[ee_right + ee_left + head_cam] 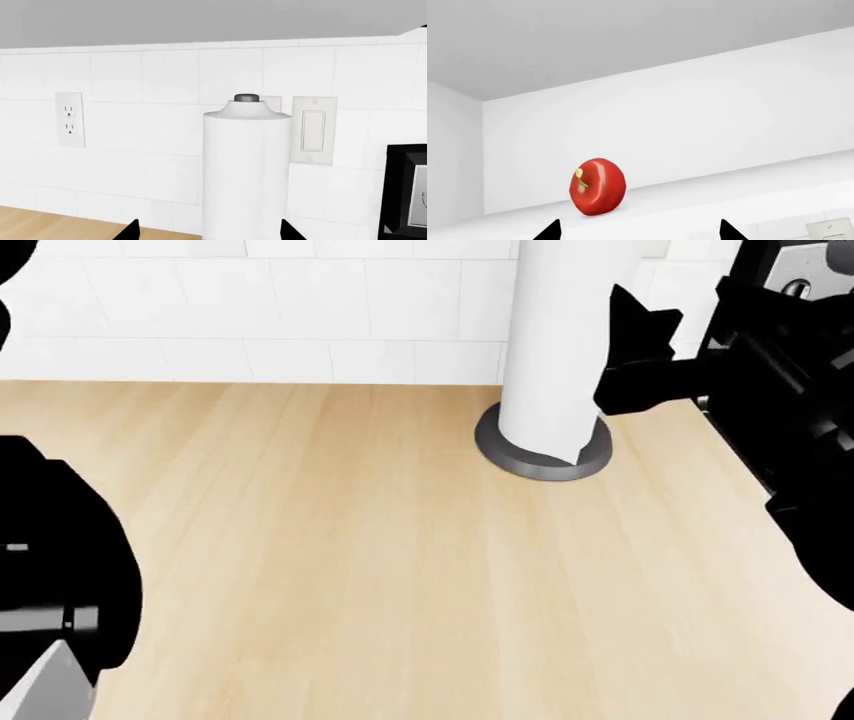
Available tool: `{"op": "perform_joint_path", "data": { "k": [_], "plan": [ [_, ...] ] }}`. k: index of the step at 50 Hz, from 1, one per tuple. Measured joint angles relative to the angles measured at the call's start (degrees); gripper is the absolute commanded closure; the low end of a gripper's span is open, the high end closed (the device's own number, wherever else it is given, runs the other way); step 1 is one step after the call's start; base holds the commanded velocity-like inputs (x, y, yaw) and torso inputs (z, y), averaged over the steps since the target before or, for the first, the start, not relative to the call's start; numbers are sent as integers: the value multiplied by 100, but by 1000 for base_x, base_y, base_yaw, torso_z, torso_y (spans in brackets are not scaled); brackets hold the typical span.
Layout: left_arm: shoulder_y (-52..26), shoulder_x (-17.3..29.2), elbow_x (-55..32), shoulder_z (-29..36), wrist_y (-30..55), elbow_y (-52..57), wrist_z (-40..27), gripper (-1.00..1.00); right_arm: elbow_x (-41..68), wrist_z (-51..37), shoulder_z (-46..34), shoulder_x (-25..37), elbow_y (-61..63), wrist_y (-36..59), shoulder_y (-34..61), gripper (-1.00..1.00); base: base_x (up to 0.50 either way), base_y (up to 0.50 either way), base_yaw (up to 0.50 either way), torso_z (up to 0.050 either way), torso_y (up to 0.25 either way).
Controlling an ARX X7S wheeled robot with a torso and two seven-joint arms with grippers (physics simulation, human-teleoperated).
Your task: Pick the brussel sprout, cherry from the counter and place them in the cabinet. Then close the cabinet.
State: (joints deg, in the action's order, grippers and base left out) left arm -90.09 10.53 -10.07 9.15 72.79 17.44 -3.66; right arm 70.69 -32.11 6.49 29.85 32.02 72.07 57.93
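My left gripper point(639, 232) shows only two black fingertips point(550, 231) at the edge of its wrist view, spread wide with nothing between them, so I read it as open and empty. Just past those tips the cherry point(597, 186) sits on a white shelf point(707, 197) inside the cabinet point(627, 55), tipped so its yellowish stem dimple faces sideways. It is nearer the tip I marked than the other one, close to the cabinet's back wall and not far from its side wall. The tips do not touch the cherry.

My right gripper point(208, 231) also shows just two dark fingertips point(128, 231), apart and holding nothing. Straight beyond them stands a white paper towel roll point(245, 170) with a grey knob on top. Behind the roll is the tiled wall point(147, 75), with a light switch point(313, 130) just beside the roll and a power outlet point(69, 120) well off on the other side.

In the head view the roll point(558, 340) stands on a grey base point(534, 458) on the counter point(347, 560), near the wall. The right arm point(761, 380) reaches in beside the roll. I cannot see the brussel sprout in any view.
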Motion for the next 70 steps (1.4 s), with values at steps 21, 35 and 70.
{"op": "perform_joint_path", "data": {
  "k": [21,35,70],
  "plan": [
    [748,156,-201,139,-169,648,146,-100,-10,-2,-46,57,-1,-112,-80,-100,0,0,0,0,0],
    [1022,311,-460,671,-40,544,540,-100,17,-22,-76,90,-8,-158,-88,-100,0,0,0,0,0],
    [1558,-246,-830,-331,38,-516,381,-100,-364,-50,-411,206,6,-331,-331,-100,0,0,0,0,0]
  ]
}}
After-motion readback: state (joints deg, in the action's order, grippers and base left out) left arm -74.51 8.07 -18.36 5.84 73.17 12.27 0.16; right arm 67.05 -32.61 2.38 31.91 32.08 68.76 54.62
